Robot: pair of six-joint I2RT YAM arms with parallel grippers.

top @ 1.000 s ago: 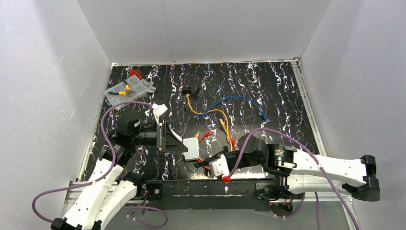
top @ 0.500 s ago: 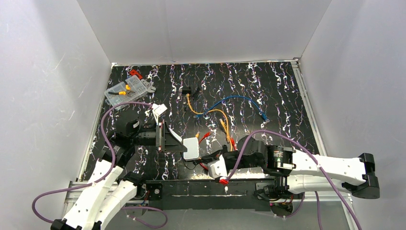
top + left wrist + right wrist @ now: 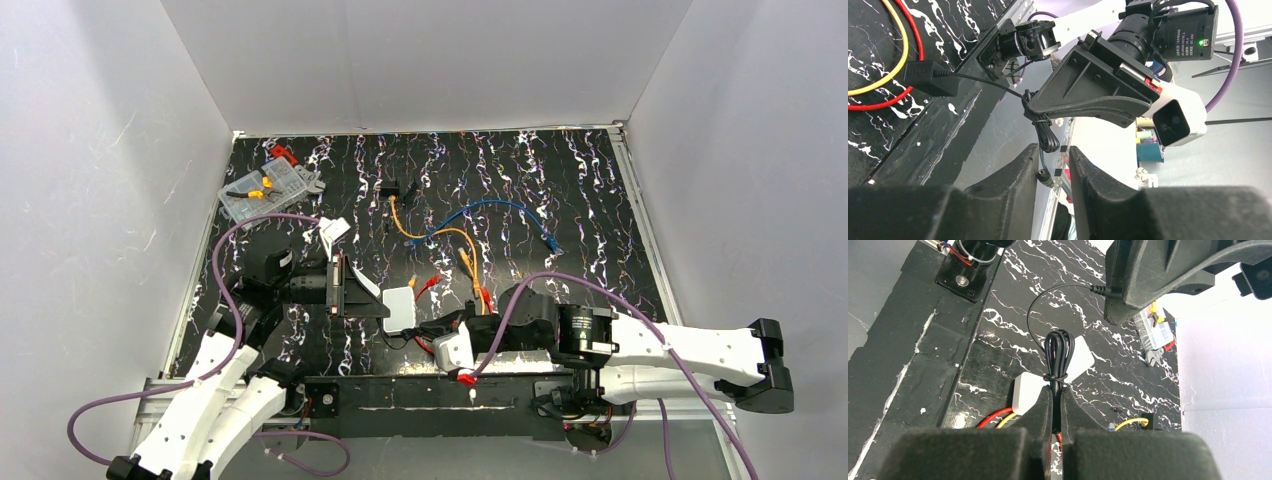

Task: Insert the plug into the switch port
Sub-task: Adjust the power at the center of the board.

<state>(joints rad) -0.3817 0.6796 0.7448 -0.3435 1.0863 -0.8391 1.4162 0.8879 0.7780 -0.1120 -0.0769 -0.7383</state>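
Table (image 3: 560, 200): black with white veining; carries the whole job, with a clear parts box (image 3: 262, 188) parked at the far left corner, well apart from the work.
Right gripper (image 3: 1054, 399): clenched on the cable bundle (image 3: 1056, 352), high over the near edge. Likely holds the slack up so the free end reaches across to the other arm.
Left gripper (image 3: 1054, 150): narrowed around the plug (image 3: 1045, 176), with a sliver of gap showing beside it. Cannot tell whether the pads already pinch. Probably there to take the plug and steer it.
Switch (image 3: 400, 308): pale grey-white flat box with rounded corners, longer than wide. Lies flat on the table between the two grippers, just beside the left one. Port itself not made out in any view.
Cable bundle: thin black lead, looped several times and cinched with a tie, one strand arcing off toward the left fingers.
Plug: small dark barrel at the end of that strand. Hangs in the air between the left fingers, near the switch but not in it. Insertion not yet begun, by the look of it.
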